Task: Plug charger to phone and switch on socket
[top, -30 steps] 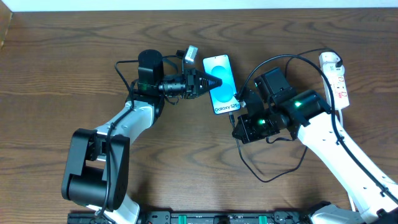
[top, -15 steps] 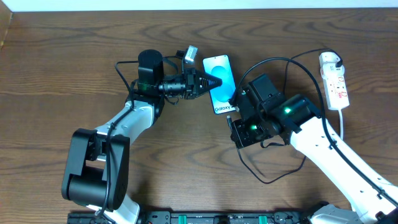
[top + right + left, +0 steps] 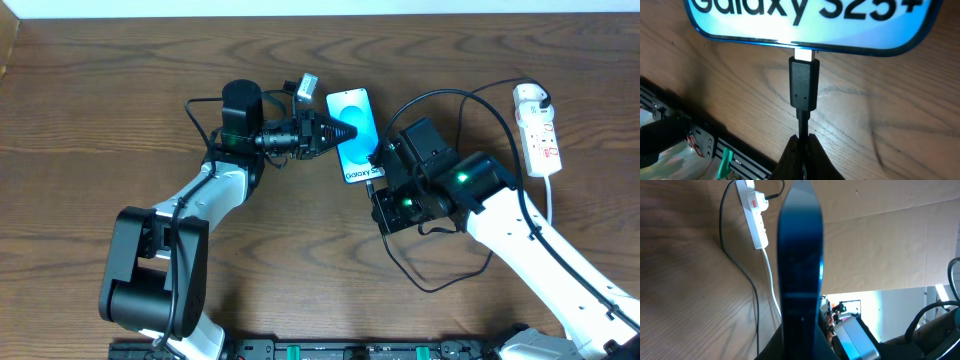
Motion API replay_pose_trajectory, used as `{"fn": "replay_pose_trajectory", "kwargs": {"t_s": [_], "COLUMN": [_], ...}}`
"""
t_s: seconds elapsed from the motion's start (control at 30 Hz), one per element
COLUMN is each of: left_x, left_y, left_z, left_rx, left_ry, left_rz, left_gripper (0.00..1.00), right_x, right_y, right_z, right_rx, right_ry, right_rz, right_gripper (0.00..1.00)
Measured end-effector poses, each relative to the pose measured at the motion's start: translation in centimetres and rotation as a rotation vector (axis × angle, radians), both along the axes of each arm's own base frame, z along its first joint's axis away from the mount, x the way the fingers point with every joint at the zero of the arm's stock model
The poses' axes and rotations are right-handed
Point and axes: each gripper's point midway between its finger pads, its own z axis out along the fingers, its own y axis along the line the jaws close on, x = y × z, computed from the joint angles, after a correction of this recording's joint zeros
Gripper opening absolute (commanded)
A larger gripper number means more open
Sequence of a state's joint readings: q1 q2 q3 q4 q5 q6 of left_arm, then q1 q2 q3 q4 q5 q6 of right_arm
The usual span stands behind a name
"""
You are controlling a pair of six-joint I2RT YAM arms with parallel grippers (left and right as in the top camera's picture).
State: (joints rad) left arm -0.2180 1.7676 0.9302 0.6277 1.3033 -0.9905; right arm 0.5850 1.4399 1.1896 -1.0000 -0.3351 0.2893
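Note:
The phone [image 3: 352, 108] is held above the table with its cyan screen up. My left gripper [image 3: 343, 132] is shut on its left edge; in the left wrist view the phone [image 3: 800, 265] shows edge-on between the fingers [image 3: 801, 352]. My right gripper [image 3: 378, 182] is shut on the charger cable [image 3: 445, 95] just behind its plug tip. In the right wrist view the fingers [image 3: 802, 150] pinch the cable and the plug tip [image 3: 804, 82] has its metal end at the port in the phone's bottom edge [image 3: 810, 20]. The socket [image 3: 540, 135] lies at the far right.
The black cable runs in a loop from the socket's far end round to my right gripper, with another loop [image 3: 440, 285] on the table near the right arm. The socket and its white cord also show in the left wrist view [image 3: 754, 217].
My right gripper has turned a little, with the plug tip still at the phone's bottom edge. The left gripper and phone have stayed still.

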Motion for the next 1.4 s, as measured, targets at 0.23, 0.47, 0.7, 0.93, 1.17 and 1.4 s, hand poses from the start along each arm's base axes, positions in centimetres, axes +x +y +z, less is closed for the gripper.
{"fn": "replay_pose_trajectory", "kwargs": {"t_s": [0.23, 0.47, 0.7, 0.93, 1.17, 1.4], "left_x": [0.0, 0.0, 0.0, 0.0, 0.0, 0.0], "left_y": [0.0, 0.0, 0.0, 0.0, 0.0, 0.0], "left_z": [0.0, 0.0, 0.0, 0.0, 0.0, 0.0], "left_rx": [0.0, 0.0, 0.0, 0.0, 0.0, -0.002], "left_ry": [-0.001, -0.004, -0.004, -0.004, 0.0, 0.024], "left_rz": [0.0, 0.0, 0.0, 0.0, 0.0, 0.002], "left_gripper": [0.07, 0.07, 0.08, 0.07, 0.07, 0.07], "right_x": [-0.3, -0.9, -0.9, -0.9, -0.8, -0.8], "right_y": [0.2, 0.3, -0.1, 0.0, 0.1, 0.1], "right_z": [0.1, 0.2, 0.9, 1.2, 1.3, 1.3], "right_rx": [0.014, 0.032, 0.062, 0.074, 0.077, 0.08], "right_ry": [0.015, 0.046, 0.046, 0.039, 0.036, 0.037], "right_rz": [0.007, 0.015, 0.006, 0.008, 0.008, 0.009], "right_gripper": [0.01, 0.01, 0.01, 0.01, 0.01, 0.01]}}
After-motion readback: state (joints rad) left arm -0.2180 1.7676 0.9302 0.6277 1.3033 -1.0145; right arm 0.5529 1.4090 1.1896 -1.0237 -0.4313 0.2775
